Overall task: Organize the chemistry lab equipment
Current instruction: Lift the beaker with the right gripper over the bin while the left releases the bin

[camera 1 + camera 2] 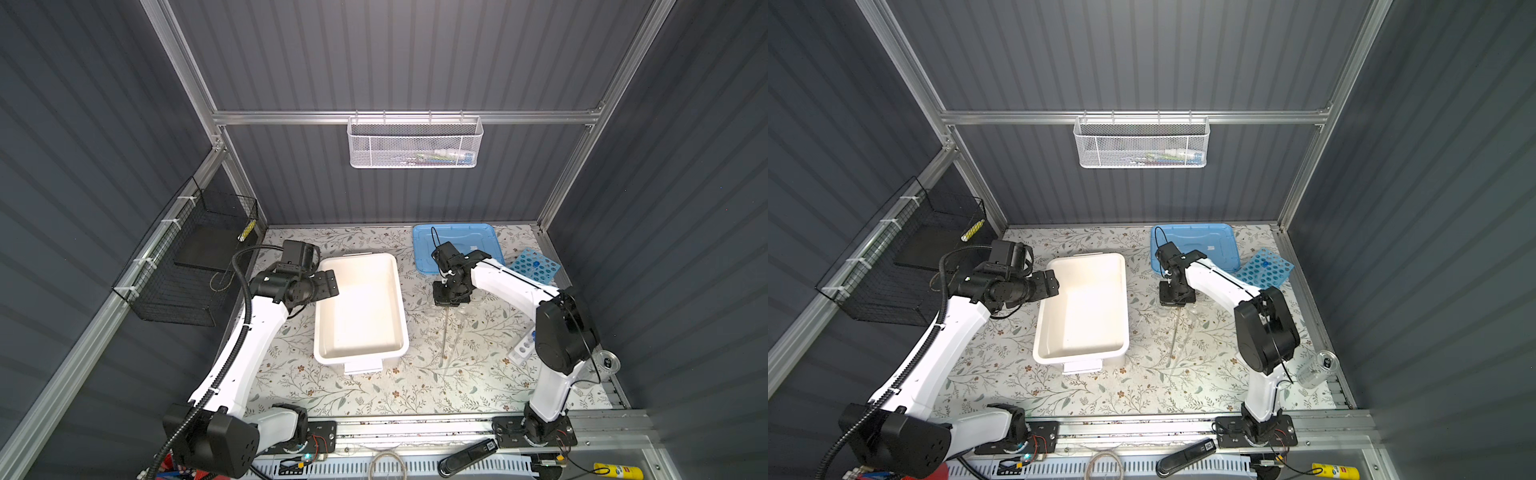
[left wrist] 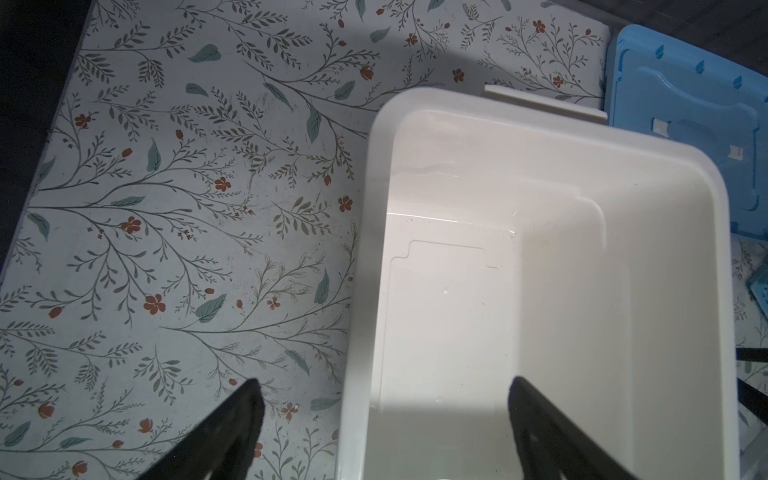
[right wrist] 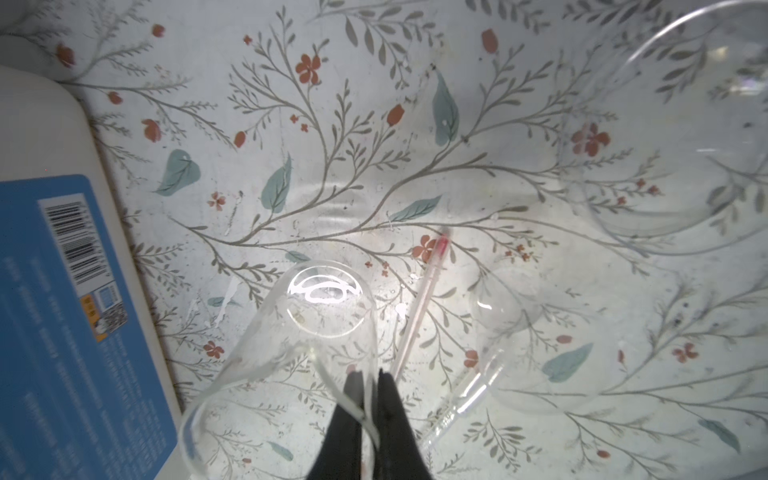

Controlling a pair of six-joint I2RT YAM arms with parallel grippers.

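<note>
right gripper (image 3: 370, 380) clenched on the glass wall of a small clear beaker (image 3: 320, 328), rim pinched between the two fingers; cannot tell if it is lifted off the floral mat (image 3: 332, 166). beaker is between white tub (image 3: 41, 124) and thin red-tipped rod (image 3: 419, 303), rod just beside it, round flask (image 3: 507, 307) past the rod. left gripper (image 2: 386, 399) released, jaws wide, hovering across the tub rim, grasping nothing. sky-blue rack (image 1: 534, 266) beside blue lid (image 1: 457, 241) at back right, white tube rack (image 1: 521, 351) by the right arm's elbow
</note>
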